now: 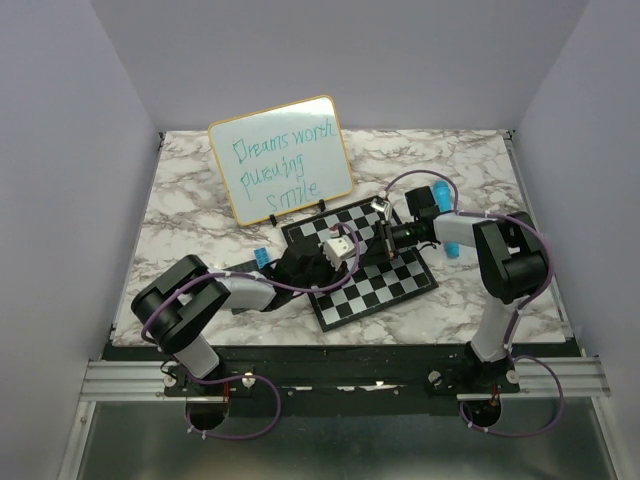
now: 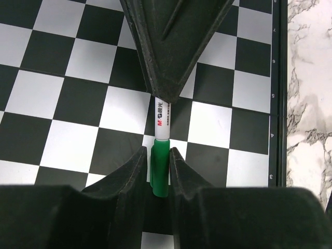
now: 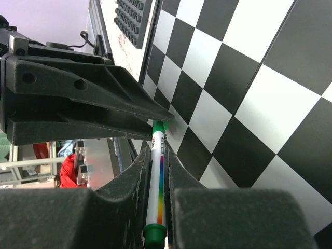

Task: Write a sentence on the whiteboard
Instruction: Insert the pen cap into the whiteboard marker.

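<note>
The left gripper (image 2: 160, 167) pinches the green cap of a white-barrelled marker (image 2: 162, 124), and the right gripper (image 3: 158, 166) pinches its barrel. The pen's axis spans between them over the black-and-white checkered chessboard (image 1: 390, 285). The yellow-framed white whiteboard (image 1: 325, 160), bearing the teal handwritten sentence (image 1: 280, 160), stands upper left of them.

A marker (image 2: 162, 127), white-barrelled and green-capped, is pinched between the left fingers (image 2: 132, 176). A chessboard (image 2: 67, 88) is spread beneath the fingers, and a marbled table (image 2: 308, 104) is seen beyond its edge. A small blue block (image 1: 262, 257) is set left of them.
</note>
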Motion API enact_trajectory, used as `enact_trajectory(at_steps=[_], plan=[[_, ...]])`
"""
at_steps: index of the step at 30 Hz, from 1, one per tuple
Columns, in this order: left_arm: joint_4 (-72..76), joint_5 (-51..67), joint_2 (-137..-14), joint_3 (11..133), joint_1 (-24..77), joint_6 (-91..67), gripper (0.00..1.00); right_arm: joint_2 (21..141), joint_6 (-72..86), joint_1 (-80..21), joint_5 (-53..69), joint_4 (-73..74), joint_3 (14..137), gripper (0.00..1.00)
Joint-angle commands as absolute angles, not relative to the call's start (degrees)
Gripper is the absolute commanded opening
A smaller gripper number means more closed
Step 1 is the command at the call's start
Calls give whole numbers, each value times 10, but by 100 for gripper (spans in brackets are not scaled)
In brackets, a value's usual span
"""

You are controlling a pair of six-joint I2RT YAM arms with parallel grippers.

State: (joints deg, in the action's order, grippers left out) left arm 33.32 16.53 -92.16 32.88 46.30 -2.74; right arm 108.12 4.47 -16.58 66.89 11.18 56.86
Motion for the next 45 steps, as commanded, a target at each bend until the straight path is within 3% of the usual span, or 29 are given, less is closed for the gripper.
enact_trajectory(at_steps=[1, 3, 4, 6, 18, 25, 26, 28, 29, 31, 32, 36, 39, 45], plan=[[329, 128, -898, 320, 465, -34, 34, 1092, 39, -171, 662, 119, 576, 1], [322, 119, -890, 314, 466, -35, 36, 1092, 38, -167, 659, 120, 576, 1], [318, 115, -880, 313, 466, -36, 60, 1092, 38, -167, 659, 120, 576, 1], [307, 103, -868, 309, 466, -38, 98, 1092, 39, -166, 657, 120, 576, 1], [193, 98, -873, 336, 466, -23, 99, 1089, 36, -165, 658, 122, 577, 1], [165, 71, -903, 362, 483, -4, 86, 1090, 38, -166, 658, 122, 577, 1], [158, 62, -906, 367, 486, -4, 76, 1092, 39, -165, 658, 122, 577, 1], [143, 47, -916, 375, 499, -4, 66, 1092, 40, -166, 659, 122, 577, 1], [139, 35, -917, 377, 502, -4, 55, 1091, 40, -165, 657, 122, 577, 1], [133, 24, -920, 375, 511, -4, 52, 1092, 41, -166, 657, 122, 577, 1], [131, 21, -919, 375, 512, -4, 43, 1092, 40, -166, 657, 122, 577, 1], [129, 36, -927, 381, 516, -4, 25, 1098, 46, -166, 662, 122, 575, 1], [148, 43, -935, 399, 518, -4, 18, 1104, 59, -167, 672, 114, 570, 1], [181, 48, -974, 465, 517, -4, 13, 1121, 73, -180, 669, 112, 568, 1]])
